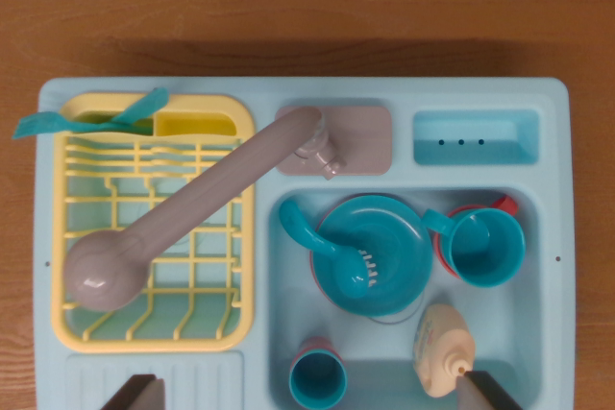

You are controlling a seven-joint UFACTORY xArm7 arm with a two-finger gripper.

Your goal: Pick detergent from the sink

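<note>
Toy sink unit (pixel 58 333), light blue plastic, seen from above on a wooden table (pixel 288 7).

Left half: yellow dish rack (pixel 154 338) set in the drainer side. A teal utensil (pixel 91 120) lies across its top left corner, one end past the rack's edge. The rack's small rear compartment (pixel 197 125) is at its top right.

Centre: grey faucet (pixel 192 208), base plate behind the basin, spout swung diagonally to the wrist view's left so that its round head sits over the rack's lower left area.

Right half: basin (pixel 524 333) holding several pieces. Teal round dish (pixel 370 254), a teal utensil with white bristles lying on it, its handle toward the upper left. Teal cup (pixel 317 378) near the basin's front edge, a reddish rim showing behind it. Teal mug (pixel 483 247) to the right, resting on or against a red piece. Small recessed tray (pixel 476 136) with three dots sits behind the basin.

Detergent (pixel 443 348): cream-coloured bottle lying in the basin's lower right part, cap pointing toward the bottom edge, just below the teal dish.

Gripper (pixel 312 398): two dark fingertips (pixel 135 393) show at the bottom edge, set wide apart, nothing between them; the right one is just beside the detergent's cap.
</note>
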